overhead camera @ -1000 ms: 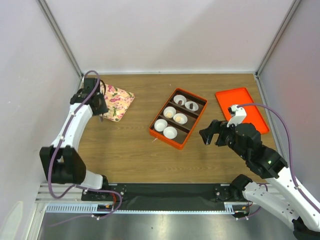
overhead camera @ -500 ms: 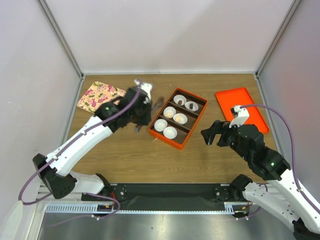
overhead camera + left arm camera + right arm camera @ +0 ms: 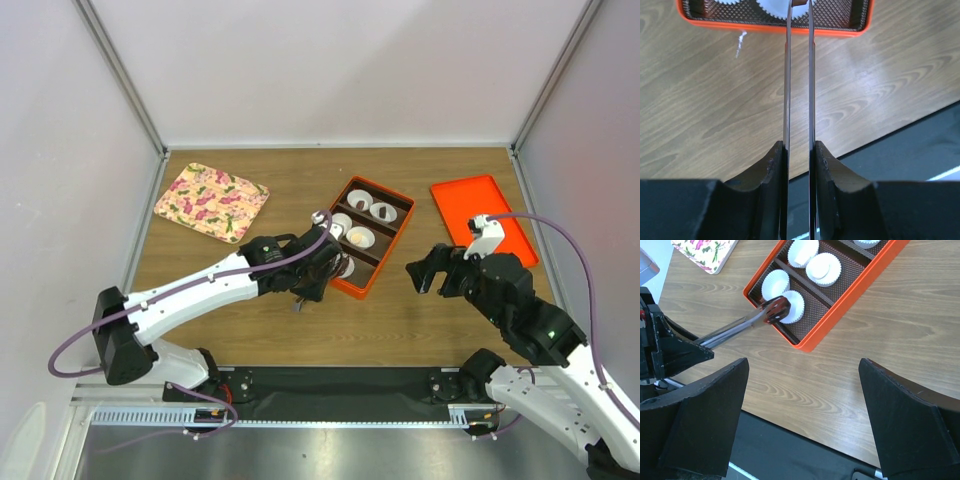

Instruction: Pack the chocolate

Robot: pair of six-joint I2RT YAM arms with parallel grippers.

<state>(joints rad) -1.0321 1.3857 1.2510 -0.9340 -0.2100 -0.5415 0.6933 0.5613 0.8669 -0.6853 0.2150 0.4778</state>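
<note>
A dark brown piece of chocolate point(image 3: 776, 310) is pinched between the tips of metal tongs point(image 3: 735, 327). The tongs are gripped near their rear end by the left hand point(image 3: 797, 150), which is clenched on the two blades. The piece is held over the nearest compartment of the orange divided box point(image 3: 850, 300), at the edge of a white paper cup point(image 3: 794, 306); whether it touches the cup cannot be told. The right hand point(image 3: 428, 270) is spread wide and empty, poised above the table point(image 3: 890, 365) near the box's right side. The chocolate is judged to be light, small and rigid, yet easily scuffed or crushed and liable to slip from smooth metal, so a gentle pinch across its middle is advised. Since it sits at the far end of the tongs, well apart from the left hand itself, small wrist tilts are expected to be magnified at the tip.
</note>
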